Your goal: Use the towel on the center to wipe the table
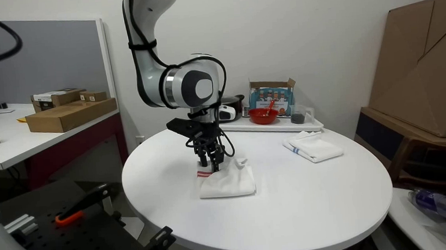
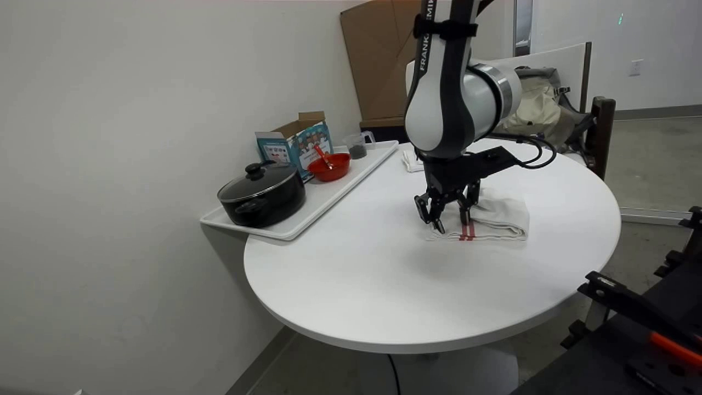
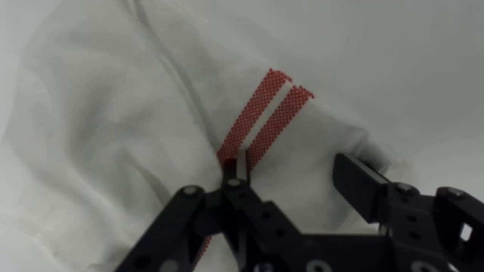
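Observation:
The white towel with red stripes [image 1: 229, 183] lies folded and rumpled on the round white table [image 1: 292, 218]. It also shows in an exterior view [image 2: 504, 216] and fills much of the wrist view [image 3: 109, 121]. My gripper [image 1: 210, 167] points down at the striped end of the towel, and it also shows there in an exterior view [image 2: 452, 222]. In the wrist view my gripper [image 3: 290, 160] is open. One fingertip is over the red stripes, the other near the towel's edge, with towel cloth between them. Whether the fingertips press on the cloth is hard to tell.
A second white towel with blue stripes [image 1: 315, 148] lies on the table. A white tray [image 2: 307, 222] at the table's edge by the wall holds a black pot [image 2: 263, 192], a red bowl [image 2: 330, 167], a printed box [image 1: 270, 98] and a clear cup [image 1: 297, 116].

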Controlling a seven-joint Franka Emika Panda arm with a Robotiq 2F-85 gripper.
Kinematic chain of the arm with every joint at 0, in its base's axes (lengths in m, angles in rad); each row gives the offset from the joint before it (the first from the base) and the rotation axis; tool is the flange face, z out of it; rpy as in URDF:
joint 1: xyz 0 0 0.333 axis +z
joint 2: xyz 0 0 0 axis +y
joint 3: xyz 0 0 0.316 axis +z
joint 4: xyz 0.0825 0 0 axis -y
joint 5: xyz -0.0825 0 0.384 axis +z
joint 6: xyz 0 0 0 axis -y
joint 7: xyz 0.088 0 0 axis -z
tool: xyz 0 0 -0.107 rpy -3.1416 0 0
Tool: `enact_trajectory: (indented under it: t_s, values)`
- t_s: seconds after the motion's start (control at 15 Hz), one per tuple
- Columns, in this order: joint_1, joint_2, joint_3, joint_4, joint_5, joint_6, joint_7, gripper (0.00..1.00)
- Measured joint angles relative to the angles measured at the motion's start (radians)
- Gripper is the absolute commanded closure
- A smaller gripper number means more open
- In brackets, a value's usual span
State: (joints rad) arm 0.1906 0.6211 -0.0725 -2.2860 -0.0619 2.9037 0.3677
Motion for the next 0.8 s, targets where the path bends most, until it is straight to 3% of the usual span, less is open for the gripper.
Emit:
enact_trajectory:
  t_s: [0.2,0.33,0.47,0.8]
  values:
    - [-0.008,-0.002,0.008,0.001,0.021,0.002,-0.029,0.92]
    - [-0.019,-0.002,0.027,0.001,0.039,0.003,-0.053,0.97]
    - [-0.044,-0.002,0.063,0.004,0.062,0.003,-0.088,0.91]
    - [-0.156,0.032,0.230,0.061,0.127,-0.021,-0.229,0.91]
